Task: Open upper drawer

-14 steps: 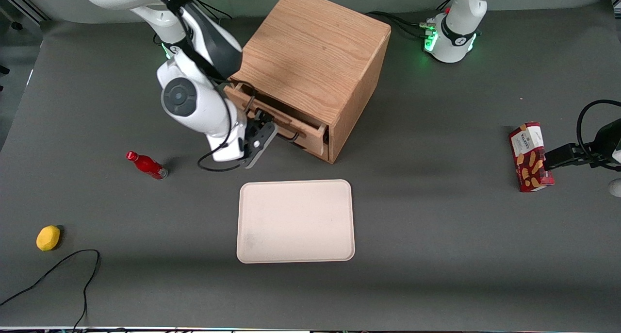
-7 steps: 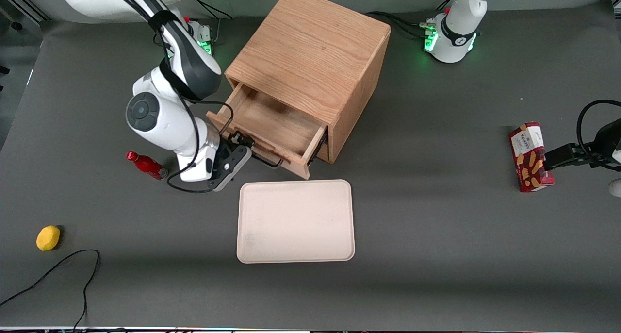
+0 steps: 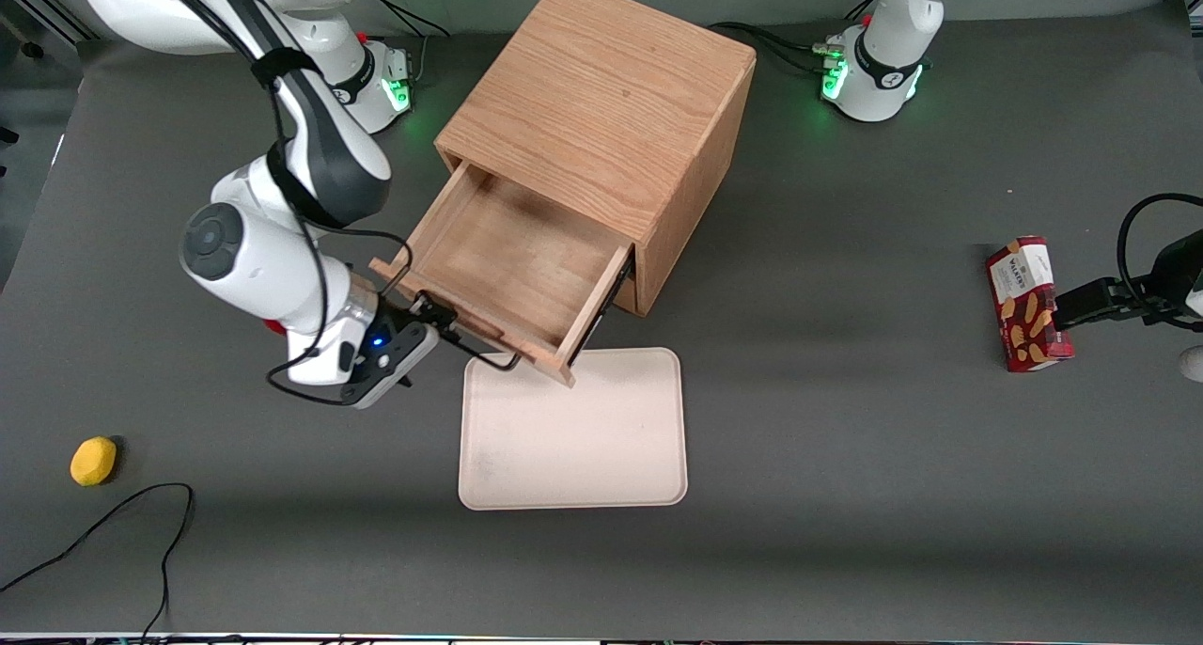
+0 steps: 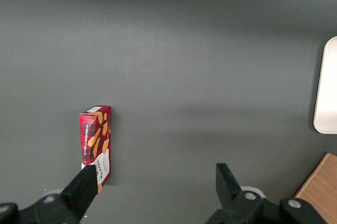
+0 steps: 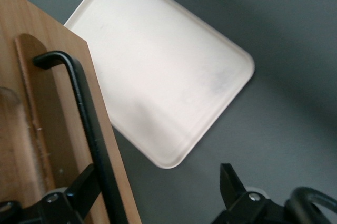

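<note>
The upper drawer of the oak cabinet stands pulled far out, and its bare wooden floor shows. Its thin black bar handle runs along the drawer front, on the side nearer the front camera. My right gripper is at the handle's end toward the working arm. In the right wrist view the gripper is open. The handle passes close by one finger, in front of the drawer front. The second finger hangs over the grey table.
A beige tray lies nearer the front camera than the cabinet, and the drawer's corner overhangs its edge. A red bottle is almost hidden under the arm. A yellow object and a cable lie toward the working arm's end, a snack box toward the parked arm's.
The upper drawer has slid from barely open to far out. My right gripper travelled with the handle toward the front camera and the tray.
</note>
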Available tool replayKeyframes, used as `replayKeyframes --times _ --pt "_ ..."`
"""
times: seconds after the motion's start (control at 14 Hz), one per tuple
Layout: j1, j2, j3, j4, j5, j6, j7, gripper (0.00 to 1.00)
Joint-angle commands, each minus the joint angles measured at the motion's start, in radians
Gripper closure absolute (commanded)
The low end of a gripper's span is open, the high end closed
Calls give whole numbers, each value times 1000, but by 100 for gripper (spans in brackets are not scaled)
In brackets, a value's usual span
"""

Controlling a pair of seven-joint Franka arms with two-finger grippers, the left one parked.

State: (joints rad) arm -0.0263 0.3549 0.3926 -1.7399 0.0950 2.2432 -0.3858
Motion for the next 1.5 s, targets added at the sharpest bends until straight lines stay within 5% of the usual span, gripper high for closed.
replayKeyframes --times 0.0,0.5,0.86,1.14,1.43 --pt "2 32 -34 37 22 53 -30 0" --pt "-14 23 -69 80 23 62 -27 0" --pt "-66 -146 -158 56 86 67 -21 0" --pt "-80 -295 -257 49 137 -303 247 0" --pt "-87 -385 -259 51 -19 -612 511 0"
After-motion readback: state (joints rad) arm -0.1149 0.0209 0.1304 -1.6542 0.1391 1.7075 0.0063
